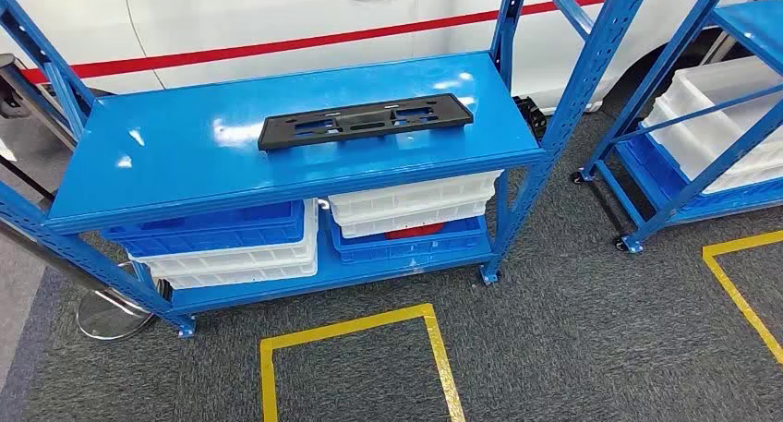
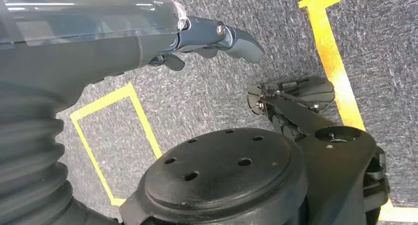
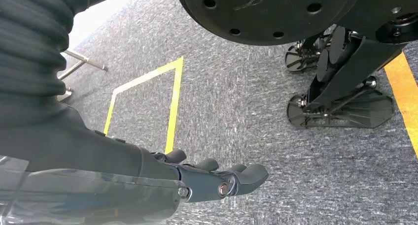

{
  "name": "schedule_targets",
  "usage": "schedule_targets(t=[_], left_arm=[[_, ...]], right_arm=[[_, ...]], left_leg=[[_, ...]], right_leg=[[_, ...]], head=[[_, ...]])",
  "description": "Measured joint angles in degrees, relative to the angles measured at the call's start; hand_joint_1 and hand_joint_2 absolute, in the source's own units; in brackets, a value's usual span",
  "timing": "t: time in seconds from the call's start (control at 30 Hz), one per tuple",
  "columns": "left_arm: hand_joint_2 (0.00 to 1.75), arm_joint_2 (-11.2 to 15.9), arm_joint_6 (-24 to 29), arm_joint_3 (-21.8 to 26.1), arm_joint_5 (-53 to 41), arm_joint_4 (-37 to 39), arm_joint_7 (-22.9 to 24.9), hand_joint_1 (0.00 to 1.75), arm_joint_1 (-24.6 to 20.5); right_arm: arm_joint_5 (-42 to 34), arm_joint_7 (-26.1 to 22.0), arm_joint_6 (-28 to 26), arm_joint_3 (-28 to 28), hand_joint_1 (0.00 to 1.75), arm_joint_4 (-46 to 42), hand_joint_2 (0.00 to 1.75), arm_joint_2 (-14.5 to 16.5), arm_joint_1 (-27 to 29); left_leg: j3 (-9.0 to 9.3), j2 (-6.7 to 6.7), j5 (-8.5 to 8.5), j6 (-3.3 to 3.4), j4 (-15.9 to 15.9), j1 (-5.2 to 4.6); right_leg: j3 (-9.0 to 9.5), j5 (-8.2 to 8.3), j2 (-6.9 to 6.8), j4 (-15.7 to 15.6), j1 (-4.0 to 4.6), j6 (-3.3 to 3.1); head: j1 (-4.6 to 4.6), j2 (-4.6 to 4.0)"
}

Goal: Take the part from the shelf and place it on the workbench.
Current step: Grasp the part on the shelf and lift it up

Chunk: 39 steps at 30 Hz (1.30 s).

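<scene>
Head view: a blue metal shelf unit (image 1: 138, 177) stands on dark grey carpet (image 1: 572, 330). On its glossy top shelf lies the task's part, a long flat black plastic plate with cut-outs (image 1: 366, 121), resting flat toward the back right of the shelf, its long side running roughly along the shelf's length. Nothing touches it. On the lower shelf sit stacked bins: a blue plastic bin (image 1: 208, 226) over a white plastic bin (image 1: 231, 260) on the left, and white plastic bins (image 1: 411, 205) over another blue bin (image 1: 406, 247) on the right. Behind the shelf is a white car body with a red stripe (image 1: 277, 43). A second blue shelf unit (image 1: 683, 177) holding white bins stands to the right. Yellow tape outlines (image 1: 355, 334) mark the carpet in front of the shelf.

Left wrist view: the robot's left hand (image 2: 212, 40) hangs over the grey carpet near yellow tape. Its dark fingers (image 2: 241, 43) lie extended and close together, with nothing in them.

Right wrist view: the robot's right hand (image 3: 217, 178) hangs over the same carpet beside a yellow tape outline. Its fingers (image 3: 249, 176) are gently curved, side by side, holding nothing.
</scene>
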Motion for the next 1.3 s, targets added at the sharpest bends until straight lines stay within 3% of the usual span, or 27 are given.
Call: schedule_targets(t=[0.27, 0.63, 0.77, 0.83, 0.97, 1.03, 1.17, 1.3], left_arm=[[1.75, 0.0, -0.2, 1.4, -1.0, 0.7, -0.3, 0.00, -0.9], [1.75, -0.6, -3.0, 9.3, -10.0, 3.8, -3.0, 0.00, -4.3], [0.00, -0.8, -4.0, 12.3, -13.4, 4.7, -3.9, 0.00, -5.2], [0.00, -0.9, -4.5, 14.1, -14.9, 5.2, -4.4, 0.00, -5.7], [0.00, -1.0, -5.4, 17.4, -17.6, 6.1, -5.8, 0.00, -6.5], [0.00, -1.2, -5.8, 19.1, -18.7, 6.7, -6.4, 0.00, -6.9], [0.00, -1.4, -6.7, 21.7, -20.5, 7.5, -7.5, 0.00, -7.5], [0.00, -1.5, -7.3, 23.7, -21.8, 8.2, -8.4, 0.00, -7.9]], right_arm=[[1.7, 0.0, 0.0, -1.5, 0.00, 0.4, 1.75, 0.0, -0.9], [17.0, -0.1, 1.0, -12.3, 0.00, 2.8, 1.75, 0.0, -4.4], [21.9, 0.0, 1.0, -17.0, 0.00, 3.6, 0.00, 0.1, -5.5], [23.8, -0.4, 1.1, -20.2, 0.00, 4.0, 0.00, 0.2, -6.0], [25.8, -2.5, 1.4, -26.9, 0.00, 4.7, 1.75, 0.4, -7.1], [26.3, -4.0, 1.7, -30.5, 0.00, 5.2, 1.75, 0.5, -7.7], [26.3, -8.1, 3.1, -36.9, 0.00, 5.6, 0.00, 0.6, -9.3], [24.4, -13.3, 5.6, -41.2, 0.00, 4.0, 0.00, 0.7, -11.3]], left_leg=[[0.00, 0.01, 0.00, 0.00, 0.0, 0.00], [0.05, 0.02, 0.00, 0.00, 0.0, 0.00], [0.03, 0.02, -0.01, 0.00, 0.0, 0.00], [0.03, 0.02, -0.01, 0.00, 0.0, 0.00], [0.04, 0.03, -0.01, 0.00, 0.0, 0.00], [0.04, 0.02, -0.01, 0.00, 0.0, 0.00], [0.01, 0.04, -0.05, 0.05, 0.1, -0.08], [-0.06, 0.04, -0.12, 0.20, 0.3, -0.19]], right_leg=[[0.00, -0.01, 0.01, 0.0, 0.00, -0.01], [0.02, -0.01, 0.04, 0.0, 0.00, -0.01], [0.01, -0.02, 0.05, 0.0, 0.00, -0.02], [0.01, -0.02, 0.05, 0.0, 0.00, -0.01], [0.02, -0.02, 0.05, 0.0, 0.00, -0.01], [0.02, -0.02, 0.06, 0.0, 0.00, -0.01], [0.03, 0.01, 0.05, 0.0, -0.17, 0.02], [0.03, 0.05, 0.04, 0.0, -0.27, 0.09]], head=[[0.00, 0.00], [0.00, 0.00], [0.00, 0.00], [0.00, 0.00], [-0.01, 0.00], [0.00, 0.00], [-0.01, 0.00], [-0.02, 0.00]])
